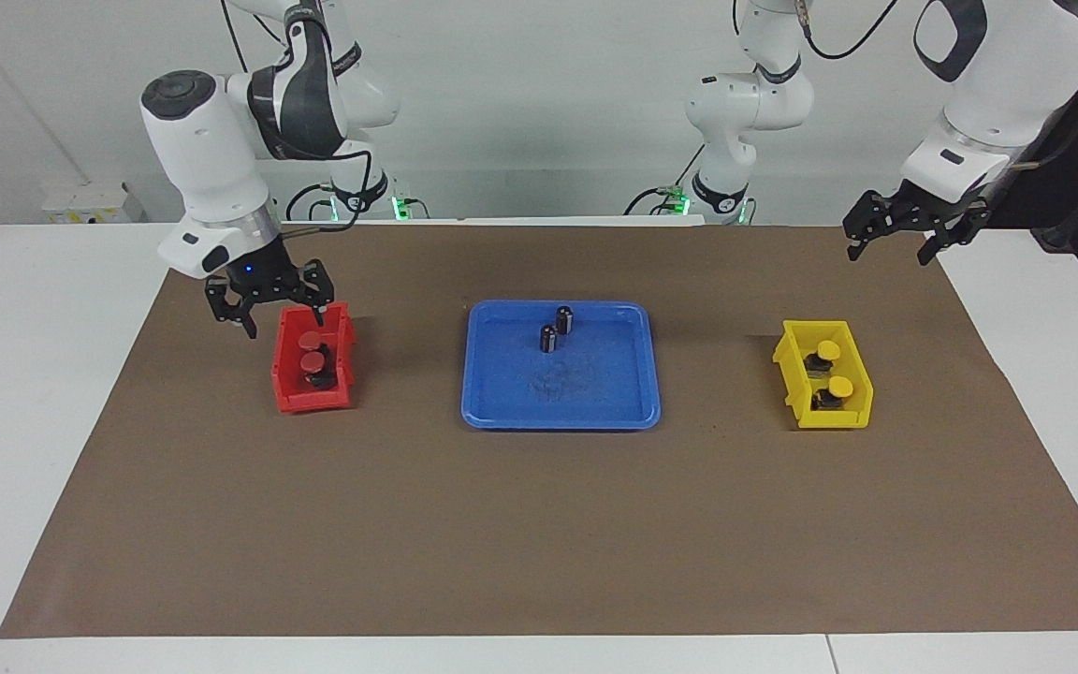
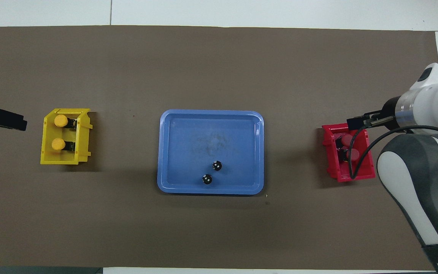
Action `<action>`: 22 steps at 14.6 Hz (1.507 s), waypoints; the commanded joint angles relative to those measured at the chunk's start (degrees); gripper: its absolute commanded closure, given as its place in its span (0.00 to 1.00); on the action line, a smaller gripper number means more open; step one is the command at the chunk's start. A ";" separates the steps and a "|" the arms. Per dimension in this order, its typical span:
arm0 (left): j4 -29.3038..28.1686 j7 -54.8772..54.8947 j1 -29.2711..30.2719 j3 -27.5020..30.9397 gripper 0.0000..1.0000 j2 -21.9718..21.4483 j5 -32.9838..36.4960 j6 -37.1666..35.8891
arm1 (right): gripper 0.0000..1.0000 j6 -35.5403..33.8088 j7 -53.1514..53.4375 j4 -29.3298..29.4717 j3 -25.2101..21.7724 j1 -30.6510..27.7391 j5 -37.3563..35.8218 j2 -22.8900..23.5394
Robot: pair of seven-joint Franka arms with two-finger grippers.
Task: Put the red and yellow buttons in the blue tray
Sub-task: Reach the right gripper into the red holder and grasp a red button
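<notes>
The blue tray point(image 1: 560, 407) is lying in the middle of the brown mat point(image 1: 539, 524) that is covering the desk point(image 1: 34, 393). Two dark cylinders point(image 1: 556, 329) are standing upright in it, close together, in the part of the tray nearer the robots; the rest of its floor is showing bare blue.

The two red buttons point(image 1: 313, 352) are sitting in the red bin point(image 1: 313, 398), toward the right arm's end of the desk, one nearer the robots than the other, caps up. The two yellow buttons point(image 1: 834, 369) are sitting in the yellow bin point(image 1: 826, 415), toward the left arm's end, arranged the same way. All four buttons are well apart from the tray.

The right gripper point(image 1: 284, 315) is hanging over the edge of the red bin farther from the robots, its fingers spread apart and pointing down, well above the red caps. Nothing is sitting between the fingers.

The left gripper point(image 1: 893, 245) is hovering above the mat at the left arm's end, well apart from the yellow bin, with its fingers spread apart and holding nothing. In the overhead view only its dark tip point(image 2: 0, 118) is showing, beside the yellow bin point(image 2: 66, 160)
</notes>
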 commanded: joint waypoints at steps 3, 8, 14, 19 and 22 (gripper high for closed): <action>-2.51 0.09 0.43 0.50 0.00 -1.95 -0.68 0.59 | 0.37 3.59 0.81 -1.78 0.32 -2.52 -0.21 3.95; -3.04 0.27 0.34 0.59 0.00 -2.39 -0.68 -0.19 | 0.40 9.30 5.38 -8.62 0.32 -2.18 0.58 3.78; -2.95 0.35 0.43 0.76 0.00 -2.30 -0.68 0.07 | 0.40 12.03 5.56 -12.85 0.32 -2.00 0.58 2.46; -3.13 0.27 0.43 0.76 0.00 -2.39 -0.68 0.16 | 0.41 12.30 5.56 -14.00 0.32 -1.30 0.58 2.46; -3.13 -0.35 0.43 0.76 0.00 -2.31 -0.68 0.68 | 0.64 12.30 5.04 -14.00 0.32 -1.38 0.58 2.46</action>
